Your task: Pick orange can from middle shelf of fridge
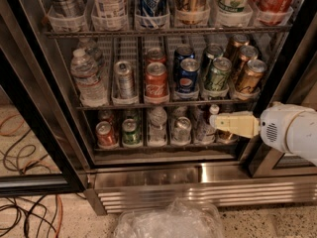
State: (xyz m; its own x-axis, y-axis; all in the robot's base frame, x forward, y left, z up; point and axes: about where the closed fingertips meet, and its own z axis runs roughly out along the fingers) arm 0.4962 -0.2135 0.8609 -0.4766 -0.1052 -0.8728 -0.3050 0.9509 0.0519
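Observation:
Three copper-orange cans stand in the right lane of the middle shelf [129, 104] of the fridge [148, 180]. The front orange can [250, 76] is nearest, with the other two [242, 58] [236, 42] behind it. My gripper [214, 121] is cream-coloured on a white wrist. It reaches in from the right and points left. It is below the middle shelf, in front of the lower shelf's right end, below and left of the front orange can. It touches no can.
The middle shelf also holds a green can [217, 73], blue Pepsi cans [188, 76], red Coca-Cola cans [156, 81], a silver can [124, 78] and water bottles [86, 78]. Tall cans stand on the rack above. A crumpled plastic bag [168, 221] and cables [25, 212] lie on the floor.

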